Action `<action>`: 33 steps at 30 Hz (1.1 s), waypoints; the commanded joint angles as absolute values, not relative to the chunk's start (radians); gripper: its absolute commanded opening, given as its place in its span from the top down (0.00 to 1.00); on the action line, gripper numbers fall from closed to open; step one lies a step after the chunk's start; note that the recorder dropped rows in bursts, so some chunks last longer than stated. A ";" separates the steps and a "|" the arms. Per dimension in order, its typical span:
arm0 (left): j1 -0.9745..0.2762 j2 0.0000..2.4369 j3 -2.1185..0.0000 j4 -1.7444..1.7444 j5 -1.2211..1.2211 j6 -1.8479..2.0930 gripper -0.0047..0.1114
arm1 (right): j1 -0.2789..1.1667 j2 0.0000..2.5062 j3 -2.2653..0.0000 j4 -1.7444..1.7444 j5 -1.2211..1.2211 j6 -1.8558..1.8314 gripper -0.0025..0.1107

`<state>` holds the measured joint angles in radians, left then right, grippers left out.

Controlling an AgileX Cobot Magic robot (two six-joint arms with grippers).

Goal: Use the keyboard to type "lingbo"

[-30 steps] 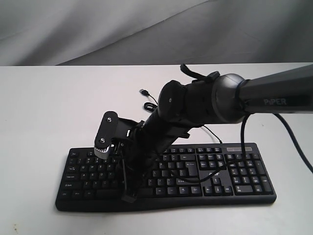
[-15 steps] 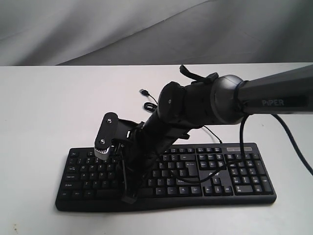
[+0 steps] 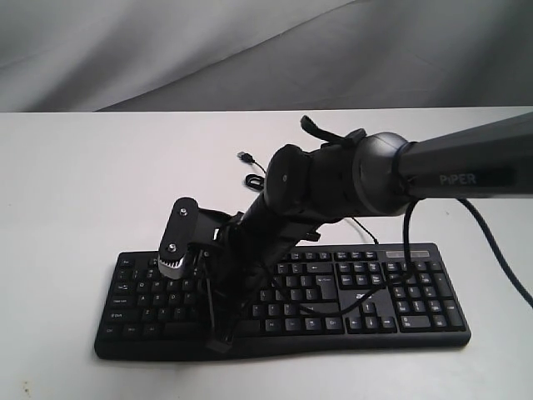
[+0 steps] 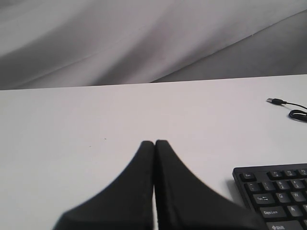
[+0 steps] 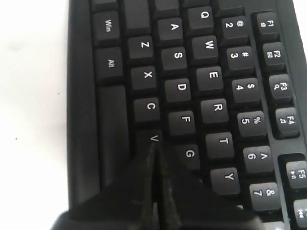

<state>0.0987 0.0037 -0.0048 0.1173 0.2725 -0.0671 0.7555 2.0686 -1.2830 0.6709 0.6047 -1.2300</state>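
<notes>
The keyboard (image 3: 416, 293) sits beneath clenched right fingers (image 5: 136, 191) near V; left fingers (image 4: 129, 191) clenched.

The right hand (image 5: 155, 146) is above the keyboard (image 3: 400, 302), left of centre.

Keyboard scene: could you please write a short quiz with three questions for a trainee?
1. True or false: the black right pincer is open above the wide black plastic keyboard.
2. Which key is nearest the right pincer's tips? A) V key B) P key C) Enter key
3. Fill in: the small USB plug lies unplugged on the white ____.
Key: 1 false, it is shut; 2 A; 3 table.
</notes>
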 commanded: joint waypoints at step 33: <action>0.100 0.000 0.000 0.117 0.264 -0.069 0.96 | 0.590 2.016 -1.257 0.558 0.682 -1.210 0.98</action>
<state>0.0987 0.0037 -0.0048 0.1173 0.2725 -0.0671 0.5980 2.0196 -1.2661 0.5684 0.6748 -1.1911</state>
